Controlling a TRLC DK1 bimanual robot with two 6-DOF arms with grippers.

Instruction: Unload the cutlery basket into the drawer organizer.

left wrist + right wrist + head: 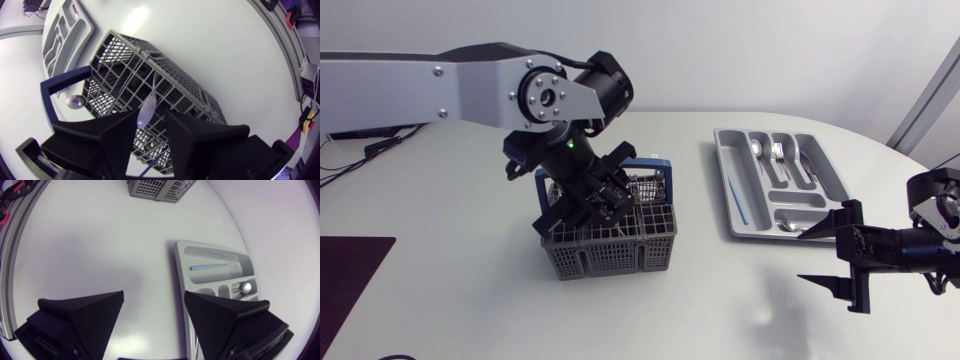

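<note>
Cutlery basket (610,245) stands near the middle of the white table (460,310). It is a grey plastic box with square-mesh walls, split into compartments, and a stiff blue handle (55,87) arches over it. Well apart to its right lies the drawer organizer (820,165), a smooth pale-grey moulded tray with rounded corners and long troughs. A thin blue stick (210,267) lies in its long side trough, and shiny metal cutlery (782,152) rests in the narrower ones. My left arm (430,85), flat silver-grey links with a round black joint, comes in from the left and bends steeply down, so the left gripper (598,200) points into the basket's top. Its matte black wedge fingers are parted. The glossy oval bowl of a spoon (147,111) stands up between their tips, close against one finger with mesh showing between it and the other, so nothing is clamped. A second blue stick (151,164) slants through the gap lower down, and the rounded bowl of a second spoon (75,102) shows beside the blue handle. My right arm (920,245) lies low at the right edge. The right gripper (828,258) is tilted downward over bare table just beside the organizer's near corner, fingers spread wide and empty.
</note>
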